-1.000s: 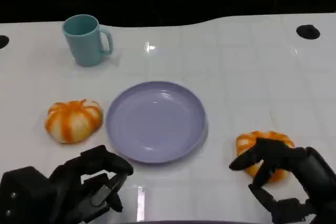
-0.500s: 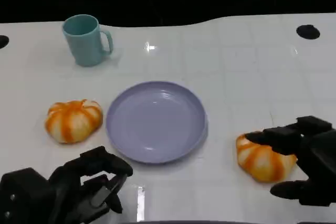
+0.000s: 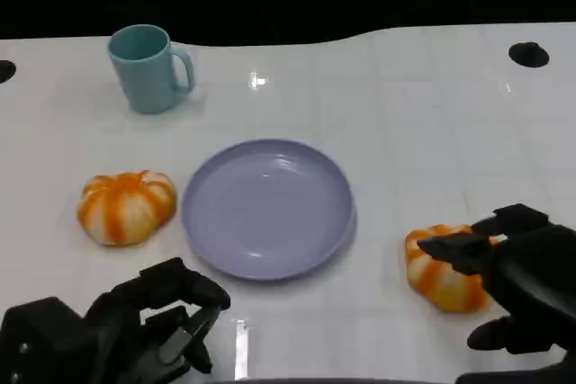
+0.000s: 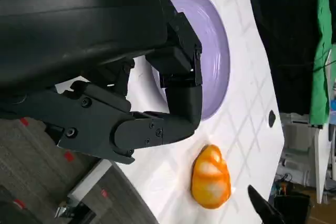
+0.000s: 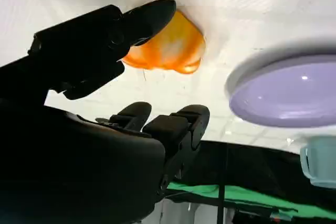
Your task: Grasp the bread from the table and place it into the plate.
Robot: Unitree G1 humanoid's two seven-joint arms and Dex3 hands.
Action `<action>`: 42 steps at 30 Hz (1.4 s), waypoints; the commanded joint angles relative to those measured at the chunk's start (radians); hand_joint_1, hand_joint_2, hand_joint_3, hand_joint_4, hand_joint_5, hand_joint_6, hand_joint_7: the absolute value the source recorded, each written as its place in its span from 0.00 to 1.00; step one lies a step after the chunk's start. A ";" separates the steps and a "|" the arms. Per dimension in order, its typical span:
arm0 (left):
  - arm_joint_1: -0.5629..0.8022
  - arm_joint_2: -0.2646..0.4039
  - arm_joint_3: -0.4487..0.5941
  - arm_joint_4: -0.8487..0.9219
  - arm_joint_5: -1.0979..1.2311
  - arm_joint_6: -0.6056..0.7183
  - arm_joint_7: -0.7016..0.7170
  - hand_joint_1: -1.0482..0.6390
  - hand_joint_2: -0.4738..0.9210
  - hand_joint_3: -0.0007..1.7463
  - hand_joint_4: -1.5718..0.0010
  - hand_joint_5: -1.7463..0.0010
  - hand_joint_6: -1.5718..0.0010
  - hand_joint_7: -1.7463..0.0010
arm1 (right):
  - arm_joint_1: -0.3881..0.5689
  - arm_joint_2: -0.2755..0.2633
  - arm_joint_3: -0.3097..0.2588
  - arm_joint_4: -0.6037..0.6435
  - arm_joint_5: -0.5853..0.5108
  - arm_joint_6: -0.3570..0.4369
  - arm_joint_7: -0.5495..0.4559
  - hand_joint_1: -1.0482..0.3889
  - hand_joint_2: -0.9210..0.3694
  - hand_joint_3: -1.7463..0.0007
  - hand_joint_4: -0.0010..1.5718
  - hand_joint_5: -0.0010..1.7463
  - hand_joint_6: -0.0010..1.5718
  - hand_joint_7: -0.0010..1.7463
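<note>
The bread (image 3: 441,269) nearest my right hand is an orange and white striped bun lying on the white table, right of the purple plate (image 3: 267,207). My right hand (image 3: 520,283) sits against the bun's right side with its fingers apart. One finger reaches over the top of the bun and the thumb hangs lower, off it. In the right wrist view the thumb (image 5: 149,15) lies in front of the bread (image 5: 169,50), with the plate (image 5: 283,95) beyond. My left hand (image 3: 121,330) hovers at the front left, fingers curled in on nothing.
A second striped bun (image 3: 126,206) lies left of the plate. A teal mug (image 3: 148,67) stands at the back left. The table's dark far edge runs along the top, with a black hole (image 3: 528,54) at the back right.
My right hand drew back from over the bun to its right side, then settled with one finger over the top. The bun has barely shifted. The left hand barely moved.
</note>
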 commanded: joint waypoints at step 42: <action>0.052 0.003 -0.015 -0.051 0.025 -0.022 0.012 0.36 0.98 0.27 0.54 0.00 0.56 0.27 | -0.316 0.097 0.128 0.696 0.167 -0.381 -0.752 0.78 0.61 0.20 0.67 1.00 0.59 0.88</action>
